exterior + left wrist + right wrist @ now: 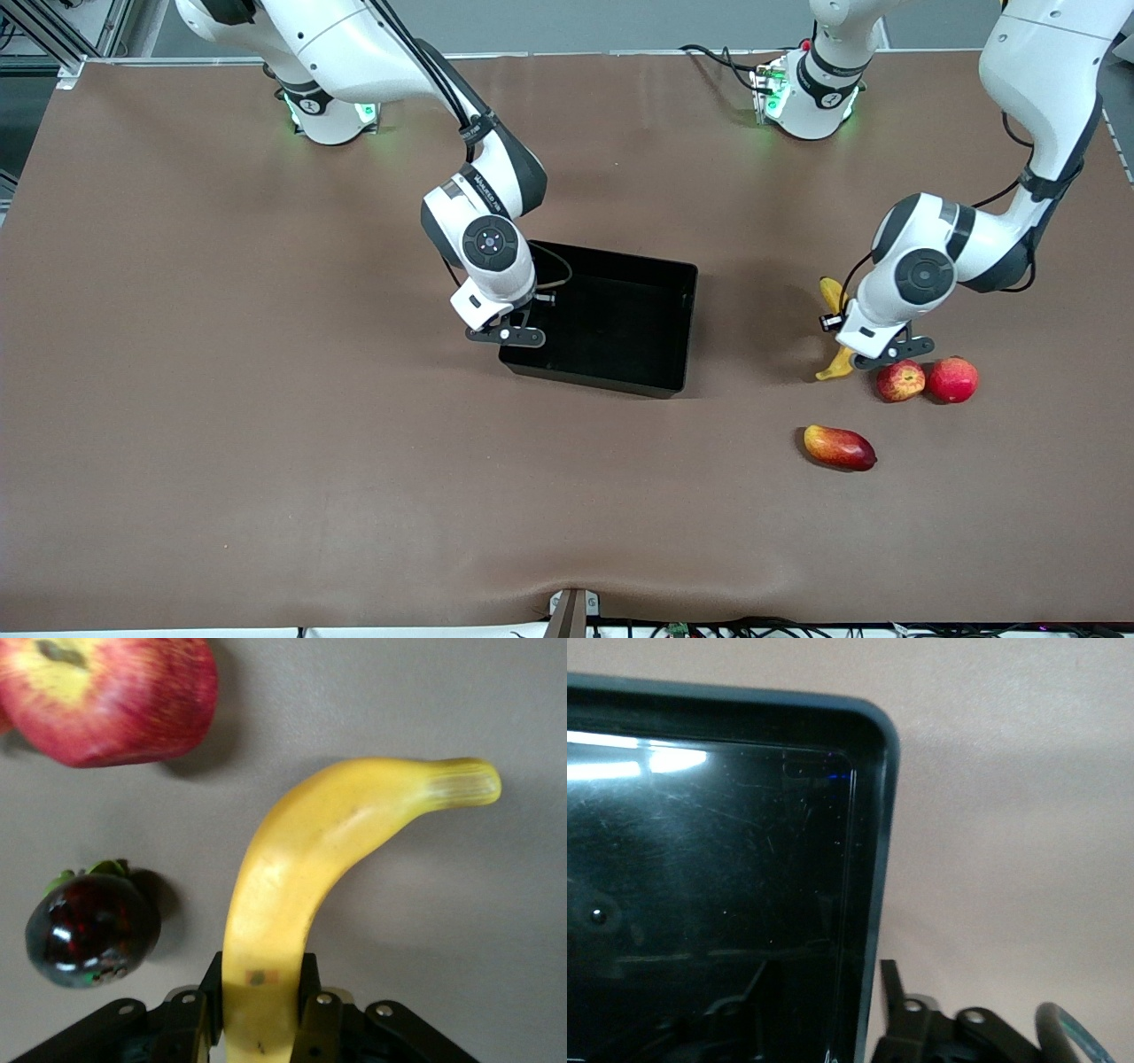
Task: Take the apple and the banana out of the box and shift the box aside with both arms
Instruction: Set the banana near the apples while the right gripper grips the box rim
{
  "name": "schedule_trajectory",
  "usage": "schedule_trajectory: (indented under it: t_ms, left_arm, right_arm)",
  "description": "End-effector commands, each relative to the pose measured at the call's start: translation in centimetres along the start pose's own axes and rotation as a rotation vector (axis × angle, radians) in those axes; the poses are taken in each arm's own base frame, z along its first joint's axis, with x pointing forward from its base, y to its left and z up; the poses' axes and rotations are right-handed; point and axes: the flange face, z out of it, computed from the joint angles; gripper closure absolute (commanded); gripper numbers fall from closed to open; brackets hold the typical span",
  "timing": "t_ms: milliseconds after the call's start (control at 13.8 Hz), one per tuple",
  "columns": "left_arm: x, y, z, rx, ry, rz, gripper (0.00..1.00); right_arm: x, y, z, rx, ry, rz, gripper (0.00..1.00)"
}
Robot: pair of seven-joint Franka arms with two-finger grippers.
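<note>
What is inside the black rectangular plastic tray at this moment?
The black rectangular plastic tray holds no fruit on its visible glossy floor. The right gripper covers the corner toward the right arm's end, so that part cannot be checked.

I see the black box (611,323) sitting open and empty mid-bench, its glossy walls upright. Toward the left arm's end lies the fruit cluster. The curved yellow banana (292,904) is pinched around its middle in the left gripper (257,1014). Beside it lies the small red-yellow streaked apple (900,381), touching or just beside the round red-pink fruit (952,379). A dark shiny plum (91,930) with green leaves rests near the banana. The red-yellow mango (839,447) lies on its side, nearer the front camera than the apple.
</note>
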Motion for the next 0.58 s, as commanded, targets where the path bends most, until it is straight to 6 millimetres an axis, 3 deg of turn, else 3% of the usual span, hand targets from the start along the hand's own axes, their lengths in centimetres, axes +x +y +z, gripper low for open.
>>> schedule_trajectory:
  t_ms: [0,217,362,507]
  left_arm:
    - [0.2,1.2,1.5,-0.013,0.036,0.08,1.0]
    - [1.0,2.3,3.2,-0.016,0.067,0.147,0.98]
    - [1.4,1.9,2.5,-0.008,0.086,0.148,0.0]
    - [1.9,1.3,-0.2,0.011,0.14,0.154,0.0]
  right_arm:
    - [0.4,0.3,-0.6,-0.011,0.013,0.016,1.0]
    - [0.6,1.1,-2.2,-0.031,-0.011,0.025,1.0]
    - [1.5,3.4,-6.2,-0.025,-0.017,0.059,1.0]
    - [2.9,6.3,-9.7,-0.018,-0.023,0.057,1.0]
